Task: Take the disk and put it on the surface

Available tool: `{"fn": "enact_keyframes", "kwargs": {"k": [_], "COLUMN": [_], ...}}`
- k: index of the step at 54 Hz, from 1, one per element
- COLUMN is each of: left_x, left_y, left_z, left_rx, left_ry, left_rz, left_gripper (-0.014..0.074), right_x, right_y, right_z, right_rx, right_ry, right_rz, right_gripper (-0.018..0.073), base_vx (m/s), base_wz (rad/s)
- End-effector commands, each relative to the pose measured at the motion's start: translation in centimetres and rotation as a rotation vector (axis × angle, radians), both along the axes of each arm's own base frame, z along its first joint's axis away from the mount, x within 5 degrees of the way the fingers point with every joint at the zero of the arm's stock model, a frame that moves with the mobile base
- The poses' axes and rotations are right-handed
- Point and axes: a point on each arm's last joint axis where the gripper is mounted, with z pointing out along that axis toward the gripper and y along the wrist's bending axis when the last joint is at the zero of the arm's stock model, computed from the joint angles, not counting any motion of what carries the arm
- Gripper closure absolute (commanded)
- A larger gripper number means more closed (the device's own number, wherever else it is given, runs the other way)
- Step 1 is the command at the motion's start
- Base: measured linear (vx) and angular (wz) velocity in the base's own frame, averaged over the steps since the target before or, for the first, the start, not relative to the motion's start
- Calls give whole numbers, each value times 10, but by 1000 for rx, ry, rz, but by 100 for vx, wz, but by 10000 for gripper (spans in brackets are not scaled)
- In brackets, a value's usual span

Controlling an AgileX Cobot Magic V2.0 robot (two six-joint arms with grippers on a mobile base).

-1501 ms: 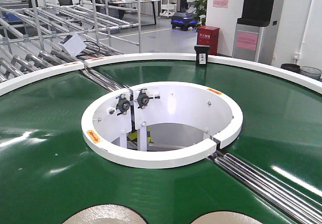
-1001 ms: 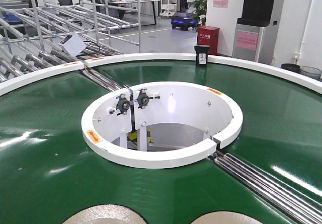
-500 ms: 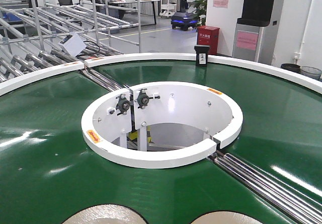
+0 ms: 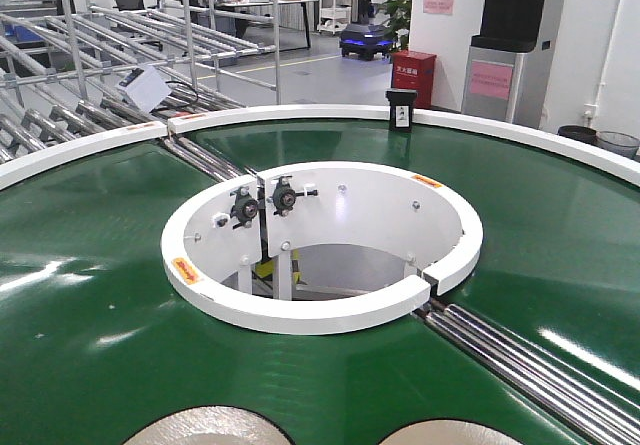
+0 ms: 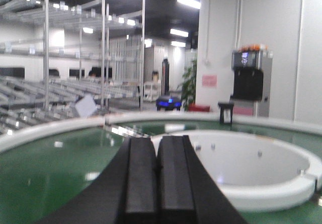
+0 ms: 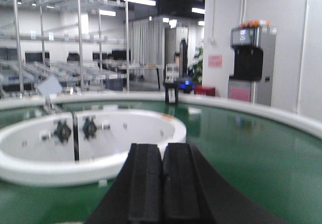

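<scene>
The left hand [image 5: 157, 142] has its two black fingers [image 5: 141, 178] pressed flat together with nothing between them. The right hand [image 6: 162, 148] is the same, its fingers [image 6: 145, 183] closed on each other and empty. Both wrist views look low across the green conveyor belt [image 4: 90, 295]. The white inner ring [image 4: 300, 317] lies ahead and to the right of the left hand, and ahead and to the left of the right hand.

In the front view two tan disks lie flat on the belt at the bottom edge, both cut off by the frame. The left disk [image 4: 205, 428] and the right disk [image 4: 450, 434] sit side by side, apart from each other, on the near side of the inner ring. Neither hand shows in that view, and neither disk shows in the wrist views, so I cannot tell how close the hands are to them.

Steel rollers [image 4: 530, 365] cross the belt from the gap in the inner ring toward the lower right, and another set [image 4: 205, 157] runs off to the upper left. Two black bearing units [image 4: 265, 203] are bolted inside the ring. A small black box [image 4: 401, 108] stands on the white outer rim [image 4: 300, 115]. Beyond are metal racks [image 4: 120, 25], a red cabinet [image 4: 414, 73] and a blue-lit cart [image 4: 365, 40]
</scene>
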Motion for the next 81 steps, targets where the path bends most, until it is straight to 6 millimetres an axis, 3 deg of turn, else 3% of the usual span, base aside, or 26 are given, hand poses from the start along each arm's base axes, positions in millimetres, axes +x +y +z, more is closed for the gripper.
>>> {"fn": "enact_keyframes", "kwargs": {"k": [1, 6, 12, 16, 21, 30, 45, 53, 63, 72, 81], "left_x": [-19, -26, -19, -9, 7, 46, 101, 121, 143, 160, 176], "left_y": [0, 0, -1, -1, -1, -3, -7, -9, -10, -10, -13], "left_z": [53, 89, 128, 145, 148, 133, 82, 61, 43, 25, 3], "left_rx": [-13, -7, -6, -7, -7, 1, 23, 29, 30, 27, -16], "left_ry": [-120, -90, -82, -87, -69, 125, 624, 789, 886, 981, 1094], "left_rz": [-8, -15, -17, -16, -13, -17, -36, -40, -40, -38, -47], "left_gripper": [596, 596, 596, 596, 596, 594, 519, 392, 205, 171, 171], "right_x": [-10, -10, -4, 7, 25, 59, 94, 103, 108, 108, 108], "right_y": [-1, -1, -1, 0, 1, 2, 3, 3, 3, 3, 3], "right_z": [54, 93, 133, 146, 147, 129, 97, 87, 80, 80, 80], "right_rx": [8, 8, 10, 10, 7, 13, 24, 20, 16, 16, 16], "right_ry": [-90, -72, -126, -135, -104, 91, 392, 468, 527, 531, 531], "right_rz": [-3, -10, -8, -5, -2, -6, -19, -23, -26, -26, -26], "right_gripper": [568, 568, 568, 568, 567, 564, 505, 392, 172, 25, -13], "base_vx": [0, 0, 0, 0, 0, 0, 0, 0, 0, 0, 0], "base_wz": [0, 0, 0, 0, 0, 0, 0, 0, 0, 0, 0]}}
